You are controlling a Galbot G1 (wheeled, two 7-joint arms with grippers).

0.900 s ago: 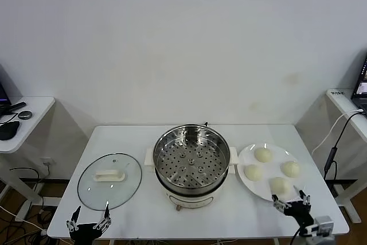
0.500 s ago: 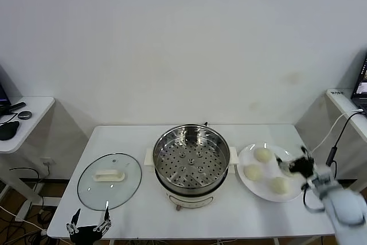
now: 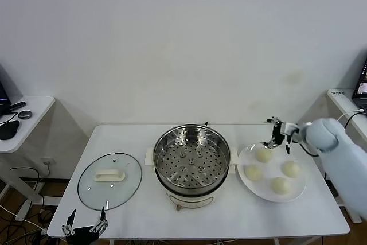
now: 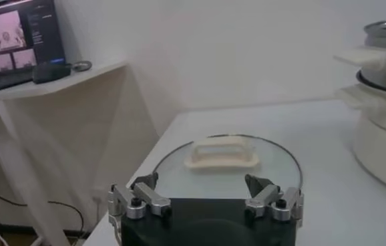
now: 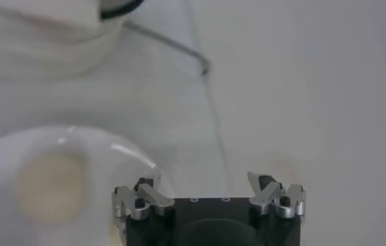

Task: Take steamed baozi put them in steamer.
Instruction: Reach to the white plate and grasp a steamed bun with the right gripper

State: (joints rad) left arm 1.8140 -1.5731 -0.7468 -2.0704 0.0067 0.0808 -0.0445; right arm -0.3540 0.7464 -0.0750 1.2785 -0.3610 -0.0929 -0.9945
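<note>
Several cream-white baozi lie on a white plate [image 3: 246, 186] at the right; the farthest one [image 3: 263, 154] also shows in the right wrist view [image 5: 51, 187]. The steel steamer [image 3: 191, 162] with its perforated tray stands mid-table, nothing on the tray. My right gripper [image 3: 279, 136] hovers open over the plate's far edge, just behind the farthest baozi, holding nothing; in its own view [image 5: 206, 190] the fingers stand wide apart. My left gripper [image 3: 85, 230] waits open at the table's front left edge [image 4: 203, 194], in front of the lid.
A round glass lid [image 3: 109, 180] with a white handle [image 4: 221, 152] lies flat left of the steamer. The steamer's side [image 4: 380, 120] rises to the lid's right. Side tables stand off both ends of the white table [image 3: 137, 136].
My right arm has swung up from the table's front right corner, across the plate, to its far edge. The left gripper has shifted slightly. The baozi have not moved.
</note>
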